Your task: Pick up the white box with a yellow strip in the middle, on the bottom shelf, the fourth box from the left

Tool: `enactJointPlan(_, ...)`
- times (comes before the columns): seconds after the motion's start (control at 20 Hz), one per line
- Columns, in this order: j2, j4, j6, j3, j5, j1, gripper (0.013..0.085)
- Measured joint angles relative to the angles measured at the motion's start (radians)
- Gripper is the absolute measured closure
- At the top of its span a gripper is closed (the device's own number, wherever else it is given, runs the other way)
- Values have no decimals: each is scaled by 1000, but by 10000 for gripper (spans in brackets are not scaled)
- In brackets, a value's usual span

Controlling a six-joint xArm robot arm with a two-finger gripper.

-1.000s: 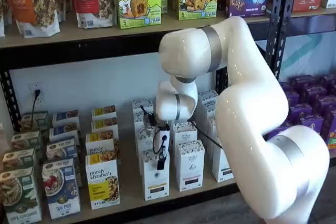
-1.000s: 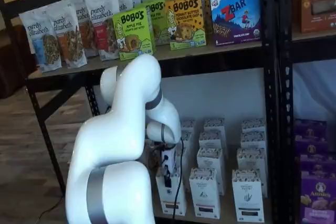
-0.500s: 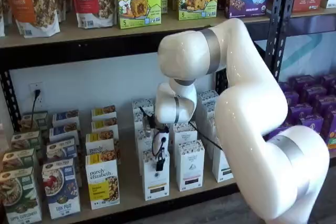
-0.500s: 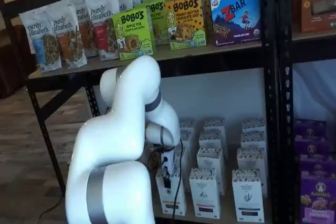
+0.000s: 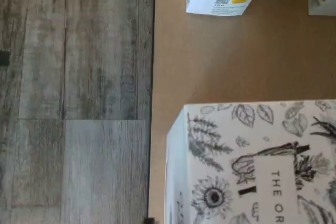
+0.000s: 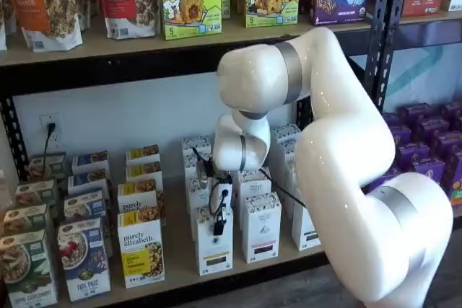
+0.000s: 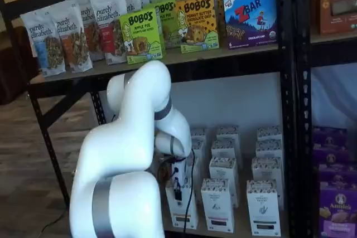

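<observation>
Gripper (image 6: 216, 227) sits slightly lower than a second ago, down over the white box (image 6: 214, 250) at the bottom shelf (image 6: 180, 265) front; finger state unreadable, likely closing to grasp

White box (image 6: 214, 244) at front of bottom shelf (image 6: 177, 268): bare board on its left up to purely elizabeth box (image 6: 141, 248). Right side tight, w/ like carton (image 6: 261, 227) just beside. More cartons (image 6: 196, 194) close behind; front open.
</observation>
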Motion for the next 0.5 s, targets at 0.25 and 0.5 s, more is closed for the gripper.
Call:
enactJointPlan(0.25,3,-25,22,-8,14,-1,330)
enactJointPlan(0.5,4,-33,29,-6,7,-1,330)
